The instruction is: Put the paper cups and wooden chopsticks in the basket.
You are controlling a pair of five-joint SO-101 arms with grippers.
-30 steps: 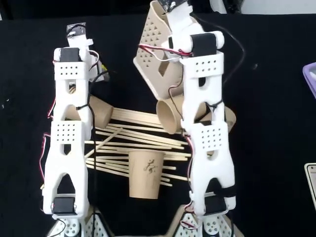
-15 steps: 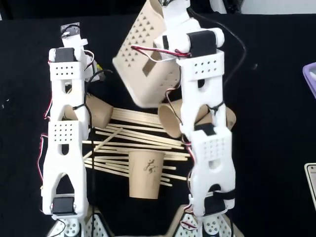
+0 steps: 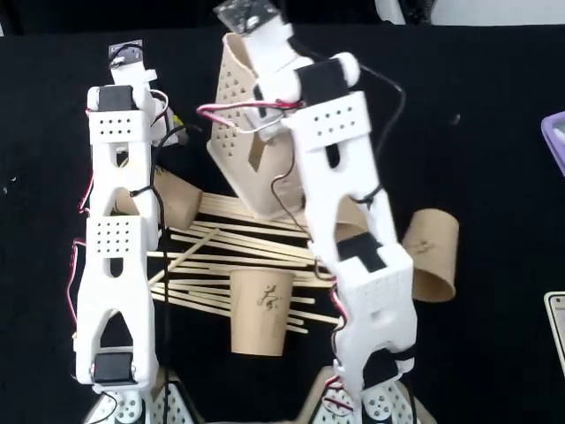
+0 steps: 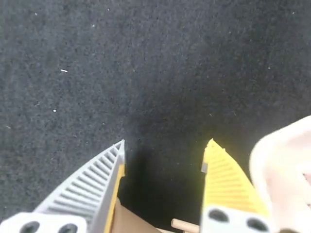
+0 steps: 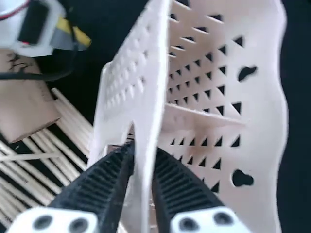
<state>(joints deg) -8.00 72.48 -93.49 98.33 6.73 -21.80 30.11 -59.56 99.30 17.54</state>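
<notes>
Black cloth [image 3: 494, 221] covers the table, with a few pale specks on it. Purple object [image 3: 557, 137] is cut off at the right edge, in the far half. Pale flat item with a dark border [image 3: 558, 329] is also cut off at the right edge, nearer the front, well apart from the purple one. White strip [image 3: 503, 11] lies beyond the cloth's far edge.

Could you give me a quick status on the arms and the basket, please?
Right gripper shut on basket wall, basket tilted. Left gripper open above table. Paper cups, wooden chopsticks outside basket.
</notes>
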